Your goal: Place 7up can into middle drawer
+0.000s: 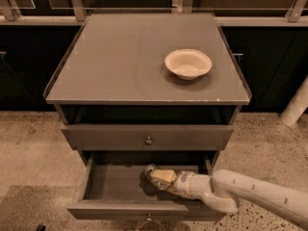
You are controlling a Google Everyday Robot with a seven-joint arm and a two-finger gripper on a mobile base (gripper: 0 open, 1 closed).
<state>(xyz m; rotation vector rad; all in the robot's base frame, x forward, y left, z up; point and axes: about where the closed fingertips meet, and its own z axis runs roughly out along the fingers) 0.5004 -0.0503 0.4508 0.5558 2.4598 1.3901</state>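
Note:
The middle drawer (115, 183) is pulled out at the bottom of the grey cabinet, with its knob at the lower edge of the view. My gripper (158, 174) reaches into it from the right on a white arm and sits low inside the drawer, near its middle. The 7up can (150, 169) shows only as a small silvery shape at the gripper's tip, inside the drawer. Most of it is hidden by the gripper. I cannot tell whether the can rests on the drawer floor.
The grey drawer (147, 137) above is shut, with a small round knob. A round cream bowl (188, 63) stands on the cabinet top (120, 66) at the right. A white post (296, 105) stands at the far right on the speckled floor.

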